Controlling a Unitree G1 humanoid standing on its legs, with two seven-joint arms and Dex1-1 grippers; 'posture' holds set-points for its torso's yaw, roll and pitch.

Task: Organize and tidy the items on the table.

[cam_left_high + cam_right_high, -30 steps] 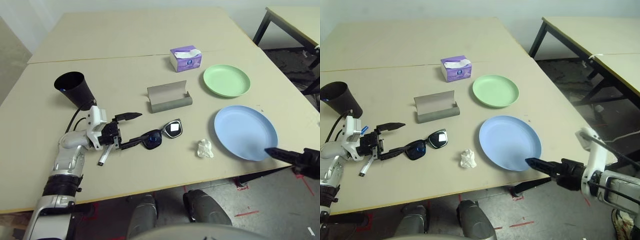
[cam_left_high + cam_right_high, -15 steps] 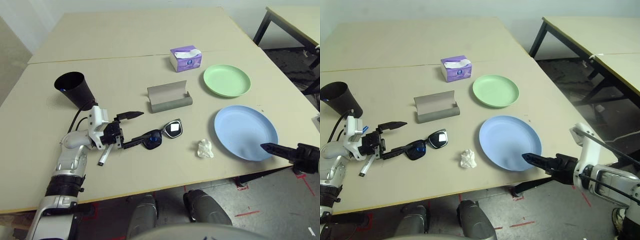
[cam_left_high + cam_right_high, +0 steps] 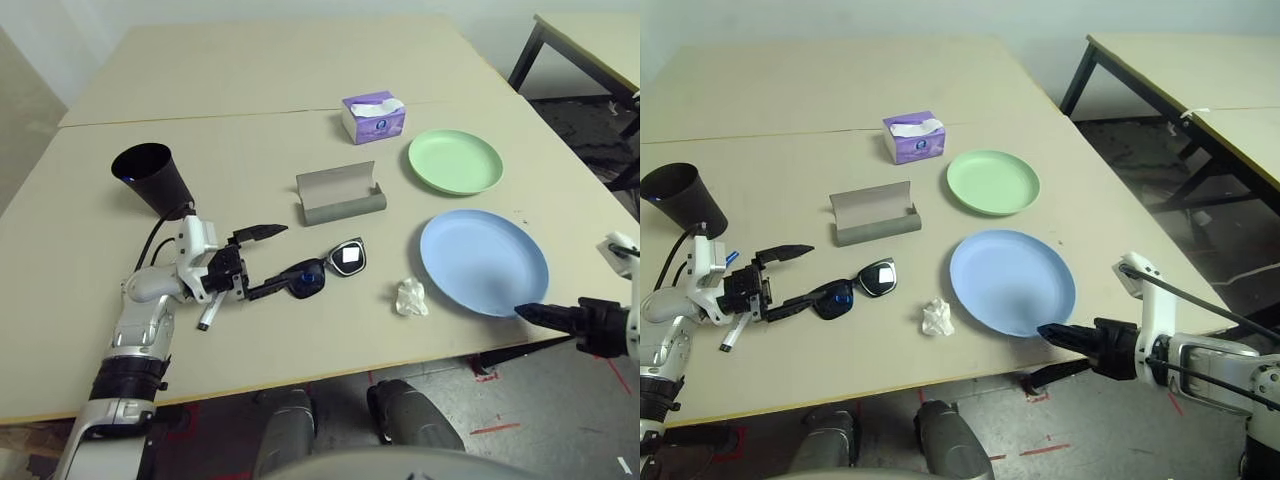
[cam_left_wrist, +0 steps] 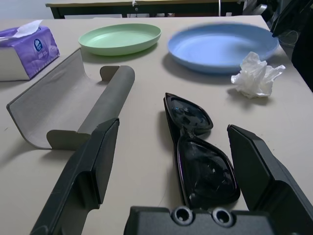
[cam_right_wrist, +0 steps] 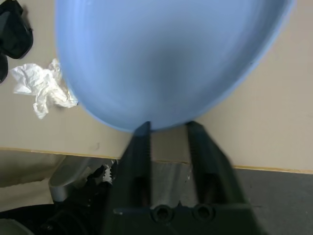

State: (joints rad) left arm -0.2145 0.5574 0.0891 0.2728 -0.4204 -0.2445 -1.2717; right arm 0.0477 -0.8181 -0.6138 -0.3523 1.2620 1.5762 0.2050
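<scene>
Black sunglasses (image 3: 325, 270) lie at mid-table, and my open left gripper (image 3: 268, 260) has a finger on each side of their left end (image 4: 195, 161). A white marker pen (image 3: 207, 318) lies under that wrist, below the black cup (image 3: 150, 175). The grey glasses case (image 3: 338, 195) stands open behind the sunglasses. A crumpled tissue (image 3: 410, 297) lies between the sunglasses and the light-blue plate (image 3: 484, 262). Farther back is the light-green plate (image 3: 454, 160). My right gripper (image 3: 520, 312) is closing, with the blue plate's near rim (image 5: 166, 128) between its tips.
A purple tissue box (image 3: 373, 116) stands behind the case, near the seam of the beige table (image 3: 250, 120). The table's front edge runs just behind my right gripper's tips. A dark-legged second table (image 3: 590, 30) stands at the far right.
My right gripper has gone from open to partly shut and moved left along the near edge. The blue plate has shifted slightly left. The left arm has barely moved.
</scene>
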